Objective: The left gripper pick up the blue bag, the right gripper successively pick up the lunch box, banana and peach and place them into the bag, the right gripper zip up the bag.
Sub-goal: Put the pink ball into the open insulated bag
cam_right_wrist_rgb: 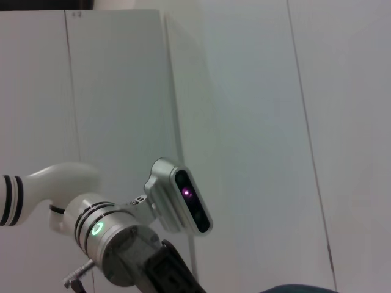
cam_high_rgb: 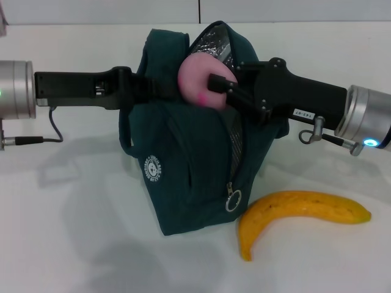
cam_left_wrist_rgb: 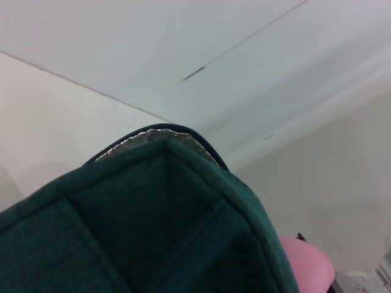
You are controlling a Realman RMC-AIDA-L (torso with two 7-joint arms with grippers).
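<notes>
left end effector (cam_high_rgb: 160,89) clenched on bag (cam_high_rgb: 189,177) rim, centre frame | right end effector (cam_high_rgb: 221,90) grasping peach (cam_high_rgb: 198,80) at bag mouth | banana (cam_high_rgb: 299,213) on table (cam_high_rgb: 73,244), lower right

Lighting: bright, even, overhead. Soft shadows cast on table (cam_high_rgb: 73,244) under bag (cam_high_rgb: 189,183) and banana (cam_high_rgb: 299,210). Bag fabric slightly blurred in left wrist view.
</notes>
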